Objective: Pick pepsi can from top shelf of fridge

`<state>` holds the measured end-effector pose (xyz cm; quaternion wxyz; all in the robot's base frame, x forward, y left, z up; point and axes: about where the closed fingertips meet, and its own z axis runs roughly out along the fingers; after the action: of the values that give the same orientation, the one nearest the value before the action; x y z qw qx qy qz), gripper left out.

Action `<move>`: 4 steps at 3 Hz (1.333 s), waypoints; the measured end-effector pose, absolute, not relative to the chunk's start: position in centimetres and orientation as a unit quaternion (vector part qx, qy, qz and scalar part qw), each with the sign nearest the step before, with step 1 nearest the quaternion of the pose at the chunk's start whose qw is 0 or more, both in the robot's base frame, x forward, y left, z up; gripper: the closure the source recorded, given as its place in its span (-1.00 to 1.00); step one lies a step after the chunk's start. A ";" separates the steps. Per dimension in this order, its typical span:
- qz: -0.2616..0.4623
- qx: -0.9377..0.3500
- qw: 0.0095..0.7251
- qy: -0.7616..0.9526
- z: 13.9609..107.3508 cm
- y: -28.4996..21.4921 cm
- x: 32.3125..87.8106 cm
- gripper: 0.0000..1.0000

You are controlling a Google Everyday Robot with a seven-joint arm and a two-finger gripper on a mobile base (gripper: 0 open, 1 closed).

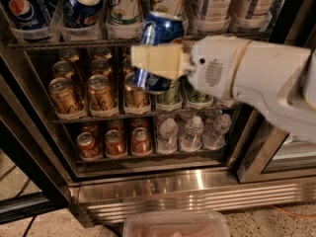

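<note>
The gripper (pixel 148 61) hangs in front of the open fridge (pixel 173 187), its pale fingers (pixel 163 60) clamped across the middle of the pepsi can (pixel 163 31). The can is tilted, top leaning right, held clear of the top shelf (pixel 49 44), whose front edge runs just behind it. Gold cans (pixel 98 90) stand below and to the left, green cans (pixel 170 97) right beneath, and red cans (pixel 116 142) and water bottles (pixel 192 131) lower down. Far below, a plastic tub (pixel 175 223) sits on the speckled floor (pixel 276 223).

Can (pixel 22 11) reads "pepsi", pale can (pixel 123 4) "UP", above-left of pincer (pixel 150 62) gripping pepsi can (pixel 162 31).
</note>
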<state>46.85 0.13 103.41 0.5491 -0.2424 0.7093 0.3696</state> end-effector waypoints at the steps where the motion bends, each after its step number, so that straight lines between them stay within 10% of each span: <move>1: 0.416 -0.275 0.497 0.710 103.9 -1.2 49.3 1.00; 4: 0.460 -0.355 0.381 0.719 100.7 3.5 44.9 1.00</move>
<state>44.87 3.52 100.74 0.3809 -0.3550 0.7192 0.4601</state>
